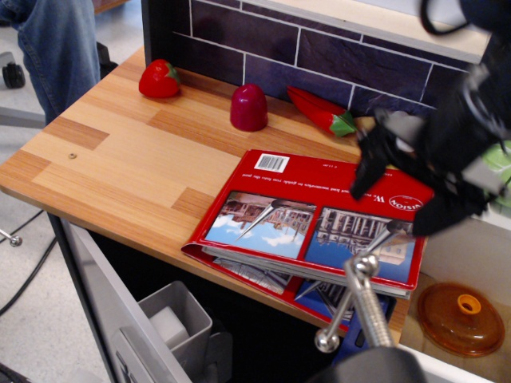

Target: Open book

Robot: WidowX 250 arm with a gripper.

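The book (307,215) lies shut on the front right of the wooden counter (120,167). Its red cover faces up, with two building photos and a barcode, and its front edge hangs over the counter's edge. Cream pages show under the cover at the front. My gripper (391,209) hangs over the book's right end. Its two black fingers (365,169) are spread apart, open and empty. It is blurred, and I cannot tell whether it touches the cover.
A toy strawberry (160,78), a dark red dome (248,108) and a red chilli (319,110) lie along the tiled back wall. A metal rod (361,297) stands in the foreground. An orange lid (461,317) lies at the lower right, and a grey bin (172,319) sits below the counter.
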